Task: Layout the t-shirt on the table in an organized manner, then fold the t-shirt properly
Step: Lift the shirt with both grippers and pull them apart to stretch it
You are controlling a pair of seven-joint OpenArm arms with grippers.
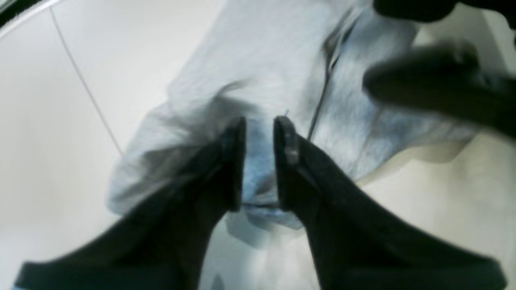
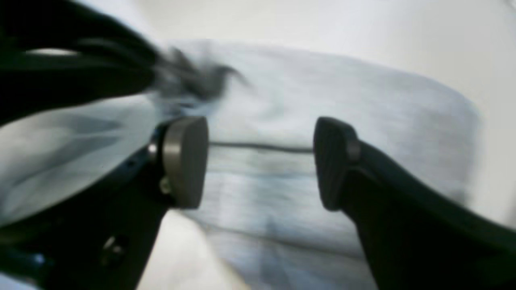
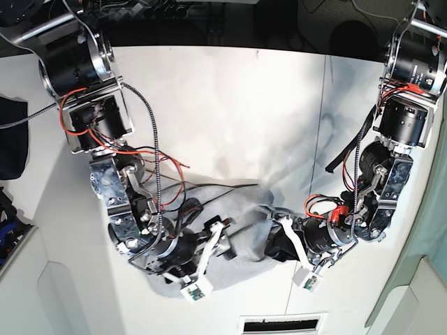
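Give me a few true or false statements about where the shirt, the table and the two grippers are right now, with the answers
1. The t-shirt lies spread flat and smooth. False: it is bunched up between the two arms.
2. The right gripper stands wide open with shirt cloth below it. True.
3. The left gripper has grey cloth between its fingers. True.
4. The table is dark wood. False: it is white, with a thin seam line.
5. The two grippers are at opposite ends of the table. False: both are close together at the shirt.
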